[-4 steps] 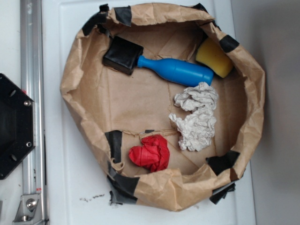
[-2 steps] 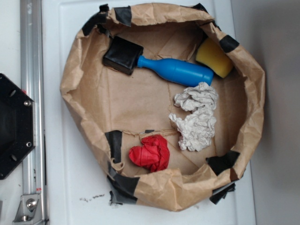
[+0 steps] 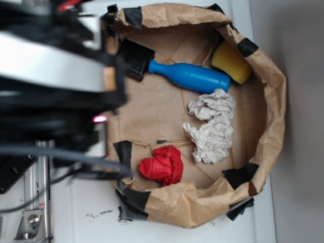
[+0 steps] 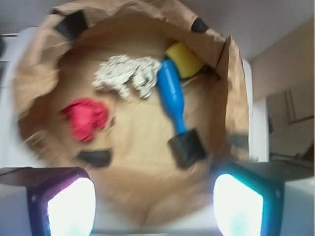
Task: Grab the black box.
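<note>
The black box [image 3: 137, 59] lies inside the brown paper bag [image 3: 273, 101] at its upper left, touching the neck of the blue bottle [image 3: 190, 77]. My blurred arm [image 3: 55, 76] hangs over the bag's left rim and hides part of the box. In the wrist view the black box [image 4: 187, 147] sits ahead and slightly right, at the tip of the blue bottle [image 4: 172, 98]. My gripper [image 4: 152, 201] is open above the bag's near rim, its two lit fingers wide apart with nothing between them.
The bag also holds a yellow sponge [image 3: 231, 62], crumpled white paper [image 3: 212, 124] and a crumpled red piece [image 3: 163, 164]. Black tape patches [image 3: 124, 154] mark the bag's wall. A metal rail [image 3: 33, 212] runs along the left of the white table.
My arm has swung into the exterior view from the left. It now covers the bag's left rim, part of the black box and the hexagonal plate. The objects have not moved.
</note>
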Motion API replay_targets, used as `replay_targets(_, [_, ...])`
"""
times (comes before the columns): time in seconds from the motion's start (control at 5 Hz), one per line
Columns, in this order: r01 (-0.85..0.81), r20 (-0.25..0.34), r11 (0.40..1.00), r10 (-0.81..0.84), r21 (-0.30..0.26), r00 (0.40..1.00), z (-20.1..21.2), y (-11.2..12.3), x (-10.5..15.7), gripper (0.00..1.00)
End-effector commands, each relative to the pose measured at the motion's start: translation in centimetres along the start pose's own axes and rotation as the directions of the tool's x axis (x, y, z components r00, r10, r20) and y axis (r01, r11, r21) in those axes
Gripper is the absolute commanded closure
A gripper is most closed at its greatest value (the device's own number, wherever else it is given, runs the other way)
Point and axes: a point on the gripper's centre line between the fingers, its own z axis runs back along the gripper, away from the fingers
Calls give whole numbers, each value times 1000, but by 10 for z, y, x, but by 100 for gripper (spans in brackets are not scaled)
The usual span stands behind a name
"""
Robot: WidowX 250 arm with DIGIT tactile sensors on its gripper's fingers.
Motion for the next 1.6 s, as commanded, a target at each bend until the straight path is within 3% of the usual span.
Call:
replay_targets(0.0, [270,-35,963,-270,-8,962,-88,27,29,0])
replay_targets(0.2, [390,-34,919,-392,-47,919,-107,32,9,0])
replay_targets(0.4, [396,30,912,-395,-111,918,-101,38,-13,0])
replay_targets(0.6, [432,26,894,-432,-121,901,-105,24,-20,0])
replay_targets(1.0, [422,-15,896,-428,-140,904,-130,23,-14,0])
replay_targets(1.4, [390,-33,905,-401,-169,915,-167,43,-12,0])
